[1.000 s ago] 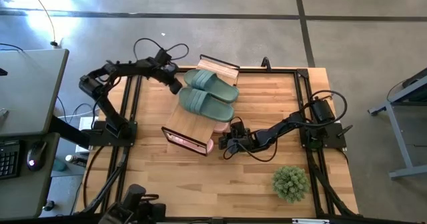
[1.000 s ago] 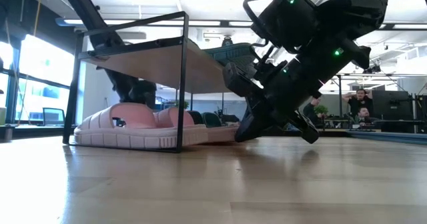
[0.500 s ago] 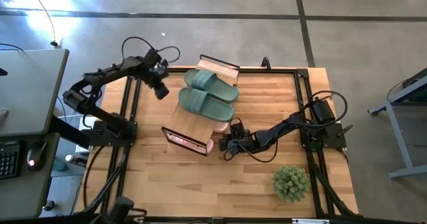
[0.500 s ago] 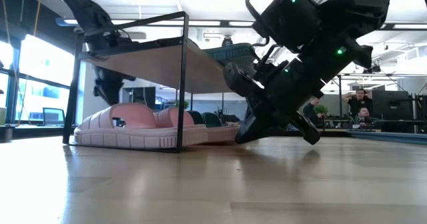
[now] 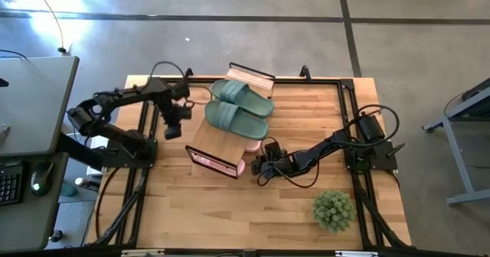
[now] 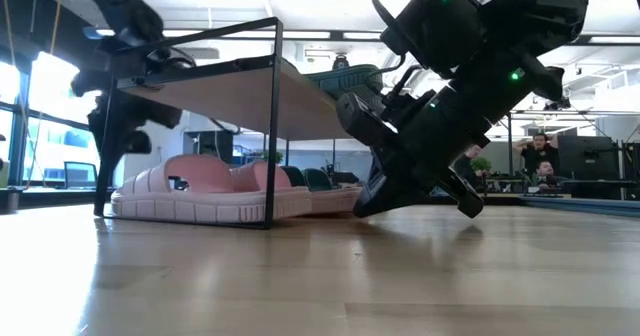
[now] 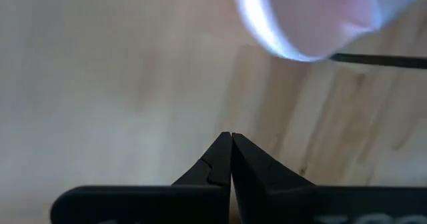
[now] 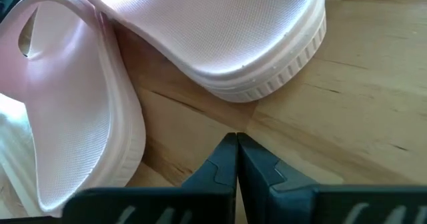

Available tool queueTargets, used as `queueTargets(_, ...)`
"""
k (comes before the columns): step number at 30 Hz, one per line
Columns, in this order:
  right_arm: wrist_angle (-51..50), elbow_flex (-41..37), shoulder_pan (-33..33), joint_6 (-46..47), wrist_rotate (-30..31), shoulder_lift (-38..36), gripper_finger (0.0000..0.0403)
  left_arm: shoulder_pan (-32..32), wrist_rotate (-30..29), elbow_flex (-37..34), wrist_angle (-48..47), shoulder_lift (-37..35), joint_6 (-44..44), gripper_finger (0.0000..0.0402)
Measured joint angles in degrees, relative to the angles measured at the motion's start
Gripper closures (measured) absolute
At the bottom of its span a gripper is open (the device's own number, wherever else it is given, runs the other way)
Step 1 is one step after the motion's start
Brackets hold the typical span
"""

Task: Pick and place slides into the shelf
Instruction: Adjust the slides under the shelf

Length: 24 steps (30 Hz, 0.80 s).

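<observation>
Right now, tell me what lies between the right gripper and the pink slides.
Only bare wooden tabletop: in the right wrist view, the shut right gripper points at the pink slides just ahead, untouched.

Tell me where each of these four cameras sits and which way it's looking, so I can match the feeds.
High: overhead, straight down on the table; both arms, the green slides on the shelf.
Low: table height, level across; the pink slides under the shelf, the right end effector beside it.
Left wrist: bare tabletop and a pink blur past the shut left end effector.
Right wrist: pink slides past the shut right end effector.
Shared: low and right wrist both show the pink pair.
</observation>
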Motion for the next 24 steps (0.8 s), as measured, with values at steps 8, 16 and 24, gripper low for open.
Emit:
queueTargets(8,0.01,0.00,0.02,0.44,0.02,0.00,0.0403,-0.89,13.99,-10.98,14.51,-9.49,-5.60,0.0402)
queueTargets(16,0.02,0.00,0.02,0.51,-0.61,0.00,0.0403,-1.42,9.49,-11.39,14.30,-10.45,-11.71,0.0402)
queueTargets(24,0.04,0.00,-0.16,0.45,-0.37,0.00,0.0403,-7.86,8.67,-11.39,17.33,-9.82,-16.05,0.0402)
